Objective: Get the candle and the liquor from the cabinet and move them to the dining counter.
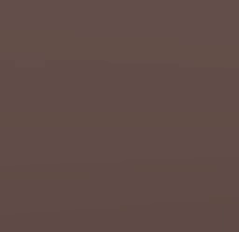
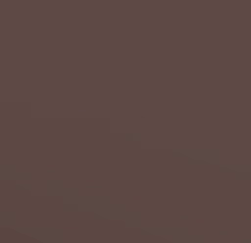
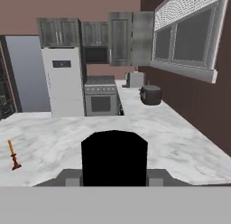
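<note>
The candle (image 3: 13, 154) stands upright on the white marble surface (image 3: 180, 146), near the left edge of the hand view. It is a thin orange stick in a small dark red holder. It looks set down there already, since this big marble top seems to be the dining counter.

A black round-topped shape (image 3: 114, 157) sits in the middle at the bottom, right in front of the camera. It may be the cap of the liquor held in the gripper, but I cannot tell for sure. The grey fingers show at the bottom on both sides of it, closed in against it.

Far behind stand a white fridge (image 3: 63, 81), a stove (image 3: 101, 97) and grey cabinets (image 3: 58, 32). A dark pot (image 3: 150, 95) sits on the far right worktop, under a big window (image 3: 187, 38).

Both base views are plain brown.
</note>
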Controlling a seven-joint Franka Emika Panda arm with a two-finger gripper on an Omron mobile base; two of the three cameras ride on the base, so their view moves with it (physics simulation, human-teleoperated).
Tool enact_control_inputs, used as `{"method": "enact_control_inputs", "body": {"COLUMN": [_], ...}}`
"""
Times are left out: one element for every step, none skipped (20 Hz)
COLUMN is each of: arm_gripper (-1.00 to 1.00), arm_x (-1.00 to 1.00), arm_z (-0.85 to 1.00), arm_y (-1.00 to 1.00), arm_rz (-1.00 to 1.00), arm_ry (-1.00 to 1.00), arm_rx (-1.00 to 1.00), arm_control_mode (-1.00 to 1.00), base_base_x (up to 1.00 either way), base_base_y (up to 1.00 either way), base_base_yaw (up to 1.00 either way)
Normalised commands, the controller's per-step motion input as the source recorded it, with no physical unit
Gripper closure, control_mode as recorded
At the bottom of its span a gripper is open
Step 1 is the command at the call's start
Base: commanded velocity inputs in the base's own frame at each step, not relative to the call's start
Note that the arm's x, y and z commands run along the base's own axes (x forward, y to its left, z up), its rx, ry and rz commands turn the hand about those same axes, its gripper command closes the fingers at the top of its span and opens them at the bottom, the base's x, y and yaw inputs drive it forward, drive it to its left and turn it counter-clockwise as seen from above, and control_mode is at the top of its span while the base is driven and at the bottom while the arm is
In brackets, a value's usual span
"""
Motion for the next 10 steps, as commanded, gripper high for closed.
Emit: {"method": "enact_control_inputs", "body": {"arm_gripper": [1.00,1.00,1.00,1.00,1.00,1.00,1.00,1.00,1.00,1.00], "arm_x": [0.00,0.00,0.00,0.00,0.00,0.00,0.00,0.00,0.00,0.00], "arm_z": [0.00,0.00,0.00,0.00,0.00,0.00,0.00,0.00,0.00,0.00], "arm_y": [0.00,0.00,0.00,0.00,0.00,0.00,0.00,0.00,0.00,0.00], "arm_rz": [0.00,0.00,0.00,0.00,0.00,0.00,0.00,0.00,0.00,0.00], "arm_ry": [0.00,0.00,0.00,0.00,0.00,0.00,0.00,0.00,0.00,0.00], "arm_rx": [0.00,0.00,0.00,0.00,0.00,0.00,0.00,0.00,0.00,0.00], "arm_control_mode": [1.00,1.00,1.00,1.00,1.00,1.00,1.00,1.00,1.00,1.00], "base_base_x": [0.26,0.08,0.10,0.22,0.30,0.32,0.36,0.33,0.26,0.21], "base_base_y": [-0.76,-0.82,-0.59,-0.49,-0.29,-0.14,-0.21,-0.51,-0.61,-0.59], "base_base_yaw": [0.08,0.00,0.00,-0.09,-0.16,-0.18,-0.16,-0.10,-0.06,-0.06]}}
